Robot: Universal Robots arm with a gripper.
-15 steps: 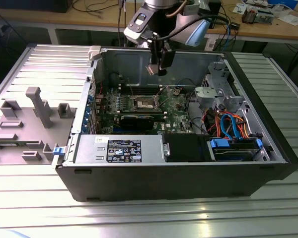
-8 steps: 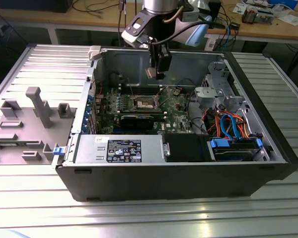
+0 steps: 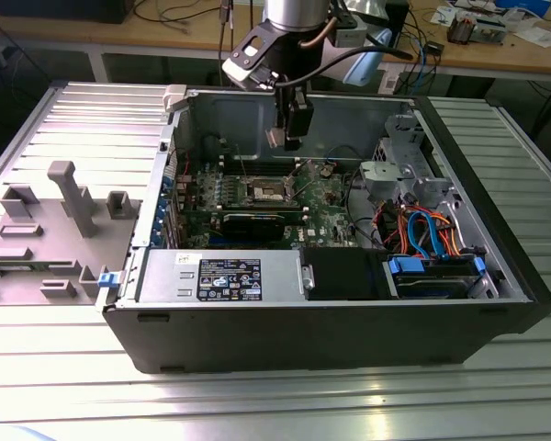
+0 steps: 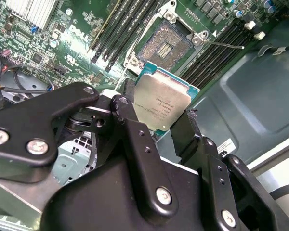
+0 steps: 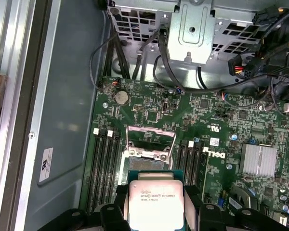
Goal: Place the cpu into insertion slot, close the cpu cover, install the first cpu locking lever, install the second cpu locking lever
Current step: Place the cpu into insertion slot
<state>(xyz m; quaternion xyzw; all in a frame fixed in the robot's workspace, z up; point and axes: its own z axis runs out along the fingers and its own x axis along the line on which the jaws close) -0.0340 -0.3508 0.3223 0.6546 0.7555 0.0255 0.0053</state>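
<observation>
I have the gripper hanging inside the open computer case, above the motherboard. Its two black fingers pinch the cpu by opposite edges, so the chip sits between them with its silver-grey top facing the second wrist view's camera. The chip is in the air, apart from the board. In the first wrist view the insertion slot lies just beyond the held chip, with its contact field bare and nothing seated in it. A silvery metal piece stands at the slot's edge farthest from the chip; I take it for the cpu cover, tipped up off the slot, though I cannot tell its exact angle. Black memory slots run along both sides of the socket. A finned heat sink sits farther along the board. In the exterior view the black-labelled power supply box lies along the case's near wall, and a grey fixture tray rests on the table at the exterior view's left.
</observation>
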